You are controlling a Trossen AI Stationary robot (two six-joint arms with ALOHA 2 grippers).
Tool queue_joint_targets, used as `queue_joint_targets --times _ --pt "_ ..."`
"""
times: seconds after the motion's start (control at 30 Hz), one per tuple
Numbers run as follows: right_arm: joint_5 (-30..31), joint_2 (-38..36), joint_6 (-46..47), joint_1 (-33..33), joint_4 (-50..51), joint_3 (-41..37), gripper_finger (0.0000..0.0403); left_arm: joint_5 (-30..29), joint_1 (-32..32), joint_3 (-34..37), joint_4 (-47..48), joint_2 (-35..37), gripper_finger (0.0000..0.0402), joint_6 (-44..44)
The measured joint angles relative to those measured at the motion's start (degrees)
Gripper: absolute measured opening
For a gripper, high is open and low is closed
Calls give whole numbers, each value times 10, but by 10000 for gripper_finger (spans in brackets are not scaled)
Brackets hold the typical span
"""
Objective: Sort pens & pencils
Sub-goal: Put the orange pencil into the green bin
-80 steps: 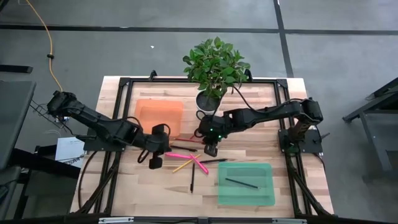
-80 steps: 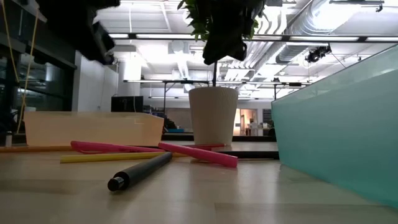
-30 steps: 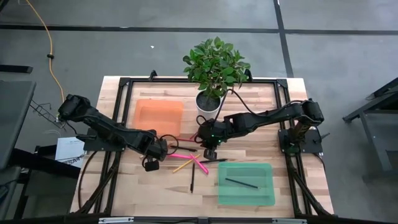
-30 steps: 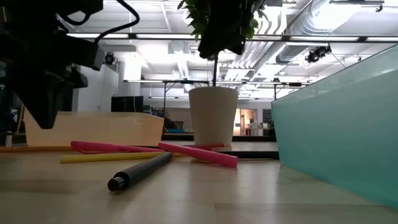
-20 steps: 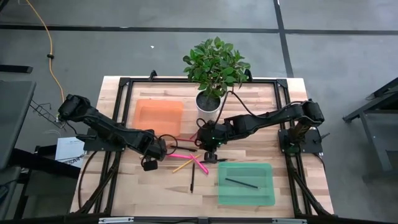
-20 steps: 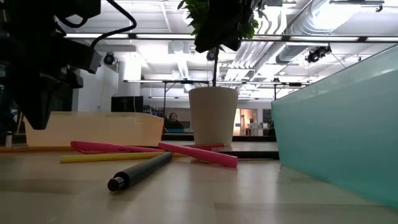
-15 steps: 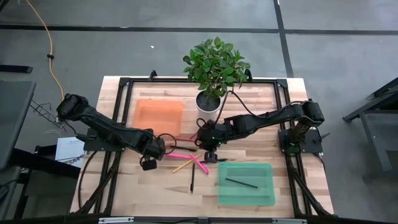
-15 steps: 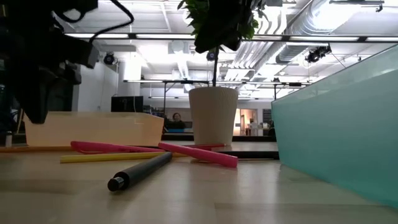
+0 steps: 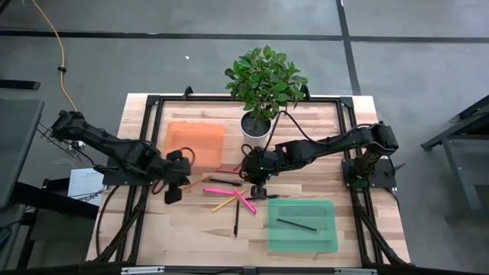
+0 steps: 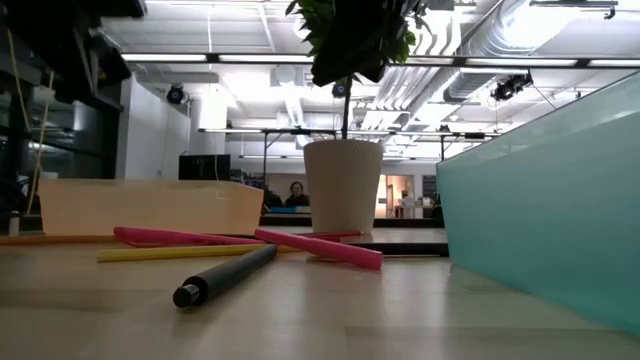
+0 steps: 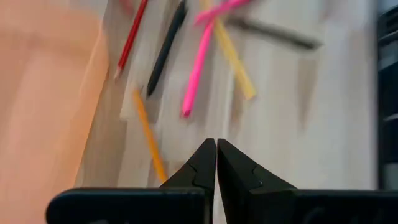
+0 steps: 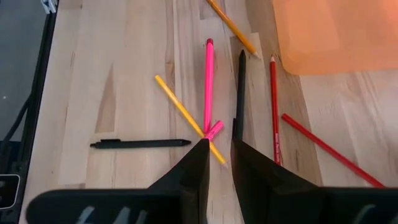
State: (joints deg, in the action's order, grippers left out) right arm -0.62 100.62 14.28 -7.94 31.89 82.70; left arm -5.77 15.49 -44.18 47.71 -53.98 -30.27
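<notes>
Hovering over the heap of sticks at mid-table, the right gripper [image 12: 219, 152] has its fingers a little apart with nothing between them, right above where a pink pen [image 12: 209, 84], a yellow pencil [image 12: 186, 117] and a black pen [image 12: 239, 93] cross. If it drops here, I reckon it could pinch two at once or flick one away. Two red pencils [image 12: 274, 102] lie at its 10 o'clock, toward the orange tray [image 9: 195, 143]. Out at table's 9 o'clock, the left gripper [image 11: 216, 163] moves left, fingers together, holding nothing.
</notes>
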Motion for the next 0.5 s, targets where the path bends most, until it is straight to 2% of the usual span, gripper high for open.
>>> queue_joint_targets --times 0.2,0.37,0.5 --pt "0 0 15 10 2 0 57 -10 0 -1 -13 96 5 40" --pt "0 0 27 16 2 0 57 -54 -1 0 44 171 5 45" --pt "0 0 35 19 0 0 57 -69 -1 0 80 203 5 45"
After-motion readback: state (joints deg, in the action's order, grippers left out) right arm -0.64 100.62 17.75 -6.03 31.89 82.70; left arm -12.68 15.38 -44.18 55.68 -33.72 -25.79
